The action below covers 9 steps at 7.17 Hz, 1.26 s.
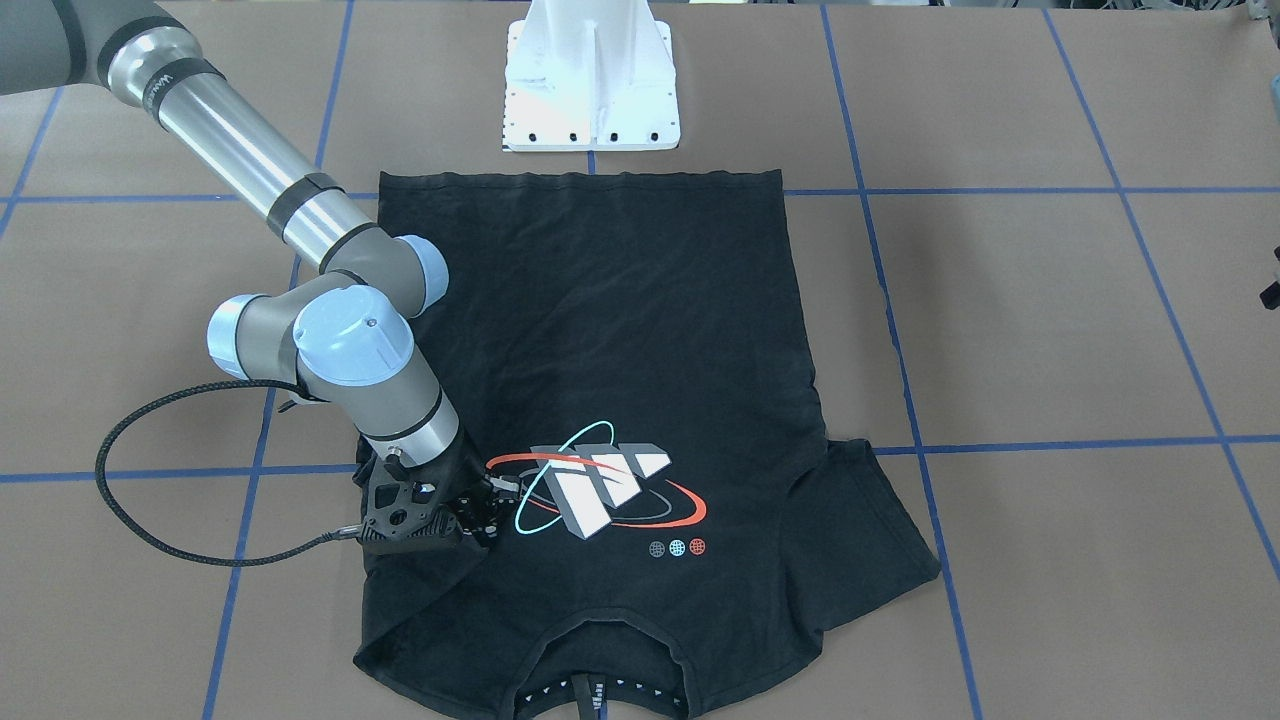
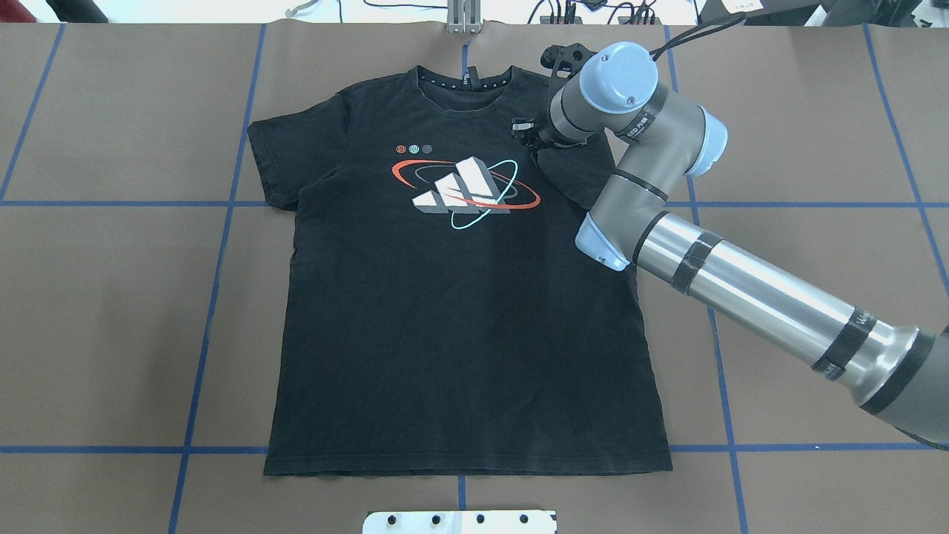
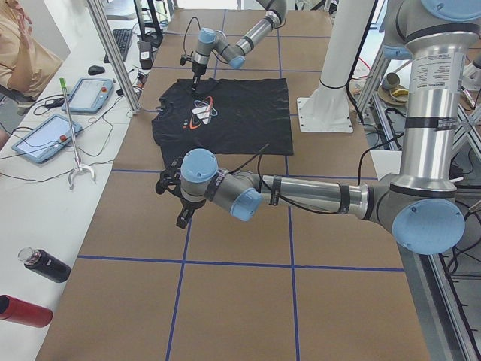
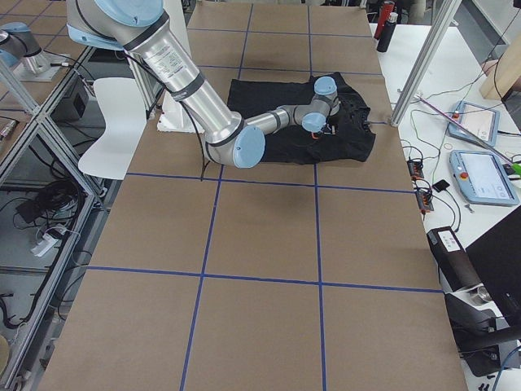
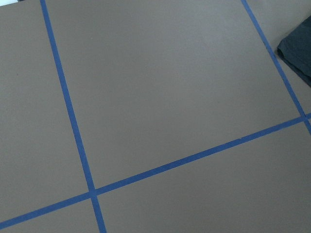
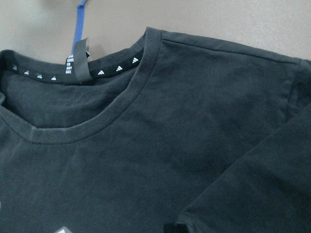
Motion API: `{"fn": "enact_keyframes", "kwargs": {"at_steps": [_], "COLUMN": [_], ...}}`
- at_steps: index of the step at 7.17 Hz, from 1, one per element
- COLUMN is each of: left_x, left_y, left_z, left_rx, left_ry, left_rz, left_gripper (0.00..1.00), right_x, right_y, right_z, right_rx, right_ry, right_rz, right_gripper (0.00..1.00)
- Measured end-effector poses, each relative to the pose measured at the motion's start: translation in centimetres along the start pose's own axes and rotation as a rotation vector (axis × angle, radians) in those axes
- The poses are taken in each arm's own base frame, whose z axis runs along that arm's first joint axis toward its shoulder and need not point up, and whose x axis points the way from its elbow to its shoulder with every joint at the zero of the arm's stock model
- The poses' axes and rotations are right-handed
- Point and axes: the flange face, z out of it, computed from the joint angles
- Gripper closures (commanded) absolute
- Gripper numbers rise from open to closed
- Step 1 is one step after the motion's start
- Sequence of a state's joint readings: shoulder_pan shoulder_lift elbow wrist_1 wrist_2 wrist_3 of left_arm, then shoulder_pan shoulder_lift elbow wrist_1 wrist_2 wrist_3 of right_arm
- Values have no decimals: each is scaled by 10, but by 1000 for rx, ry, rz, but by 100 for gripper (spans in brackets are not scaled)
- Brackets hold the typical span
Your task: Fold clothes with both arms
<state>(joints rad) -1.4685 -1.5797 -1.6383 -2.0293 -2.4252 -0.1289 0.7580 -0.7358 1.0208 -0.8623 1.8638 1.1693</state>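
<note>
The black T-shirt lies flat on the brown table in the middle of the overhead view, printed side up; its collar is at the top of that frame and its straight hem at the bottom, just above the white pedestal; the orbit logo sits on the chest, in the upper middle of the frame. One short sleeve spreads out flat at the upper left of the frame; on the upper right side the cloth is not spread in the same way, and in the right wrist view a flap of black cloth lies over the chest at the lower right. The right arm enters from the lower right of the overhead view and bends over this side of the shirt; the right gripper is down at the cloth beside the logo, its fingers shut, and I cannot tell if it has hold of anything. The left arm reaches across the middle of the exterior left view; the left gripper hangs over the table below the shirt in that frame; it is wide open; its wrist view shows brown paper, blue tape lines and a shirt corner at the upper right.
</note>
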Motion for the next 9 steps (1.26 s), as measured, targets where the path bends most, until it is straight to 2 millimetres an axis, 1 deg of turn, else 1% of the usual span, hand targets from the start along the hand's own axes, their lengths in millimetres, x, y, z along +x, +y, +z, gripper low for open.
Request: {"fn": "enact_keyframes", "kwargs": {"at_steps": [1, 2, 3, 4, 5, 6, 7, 8, 9], "left_x": [2, 7, 18, 38, 74, 119, 156, 177, 188], "left_y": [-4, -19, -45, -76, -106, -133, -155, -170, -179], "left_z": [2, 9, 21, 35, 54, 81, 111, 141, 170], "left_rx": [1, -1, -4, -9, -20, -44, -68, -77, -65], "left_ry": [2, 9, 22, 41, 71, 108, 141, 165, 169], "left_rz": [7, 23, 39, 42, 39, 35, 34, 49, 72], "left_gripper": [1, 1, 1, 1, 1, 1, 2, 4, 8], "right_x": [-3, -9, -19, -24, -14, 5, 30, 59, 83], "right_y": [0, -2, -4, -3, 4, 12, 14, 16, 22], "right_z": [4, 2, -9, -29, -50, -77, -111, -143, -167], "right_rx": [4, 10, 14, -5, -51, -93, -136, -174, -196], "right_ry": [9, 8, -18, -59, -95, -128, -164, -196, -217], "right_rz": [17, 40, 52, 56, 58, 60, 67, 74, 77], "right_gripper": [0, 0, 0, 0, 0, 0, 0, 0, 0]}}
